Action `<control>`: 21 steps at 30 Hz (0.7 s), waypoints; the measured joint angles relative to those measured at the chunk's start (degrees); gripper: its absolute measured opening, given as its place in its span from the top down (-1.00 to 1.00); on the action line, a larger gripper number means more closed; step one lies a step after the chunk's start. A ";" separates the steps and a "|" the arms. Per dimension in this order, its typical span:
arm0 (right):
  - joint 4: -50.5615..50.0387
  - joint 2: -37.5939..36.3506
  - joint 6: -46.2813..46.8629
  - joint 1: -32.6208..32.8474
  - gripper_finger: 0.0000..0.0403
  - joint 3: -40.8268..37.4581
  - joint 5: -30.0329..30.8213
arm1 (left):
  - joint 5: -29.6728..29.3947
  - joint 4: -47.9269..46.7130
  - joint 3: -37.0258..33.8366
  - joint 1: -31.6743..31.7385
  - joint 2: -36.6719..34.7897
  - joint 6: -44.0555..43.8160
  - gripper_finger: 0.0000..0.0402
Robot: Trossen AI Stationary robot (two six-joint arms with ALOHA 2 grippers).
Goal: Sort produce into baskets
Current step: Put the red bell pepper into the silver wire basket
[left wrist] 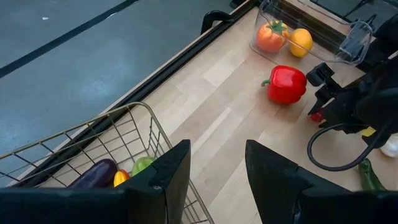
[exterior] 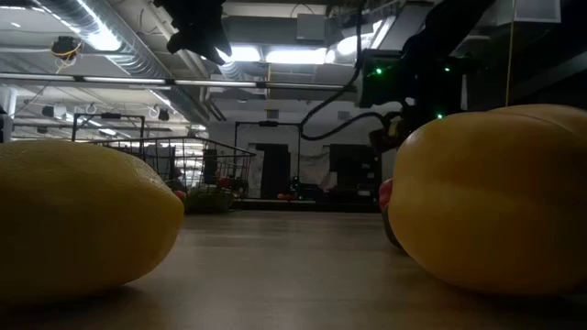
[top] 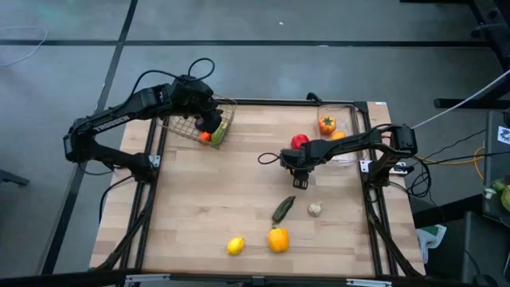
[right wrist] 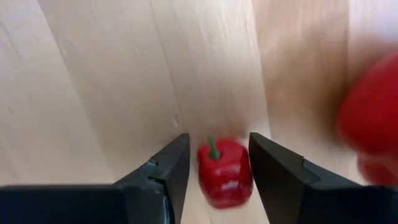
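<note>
Right wrist view, no readable writing, right gripper (right wrist: 219, 171) fingers closing on small red pepper (right wrist: 224, 171), left gripper (left wrist: 216, 174) fingers parted above wire basket (left wrist: 93, 146).

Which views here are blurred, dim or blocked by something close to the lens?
Low view: dim, with bright ceiling lights behind; the lemon and the yellow pepper loom close and block most of the table. Right wrist view: soft, a red blur at one edge; the small red pepper sits between the right pincer's fingers. High view: evenly lit.
</note>
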 joint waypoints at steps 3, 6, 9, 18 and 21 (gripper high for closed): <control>-0.27 0.00 -0.04 0.00 0.25 0.40 0.04 | 0.00 0.01 0.00 0.00 0.01 0.01 0.25; -0.74 -0.02 -0.09 0.00 0.39 0.51 0.04 | 0.00 0.02 0.00 0.00 0.02 -0.01 0.25; -1.74 -0.02 -0.66 0.00 0.52 0.53 0.02 | 0.00 0.01 0.00 0.00 0.02 -0.01 0.25; -2.06 -0.02 -1.66 0.00 0.67 0.55 0.30 | 0.00 0.02 0.00 0.00 0.02 0.01 0.25; -2.06 -0.02 -1.66 0.00 0.72 0.55 0.31 | 0.00 0.02 0.00 0.00 0.02 0.03 0.25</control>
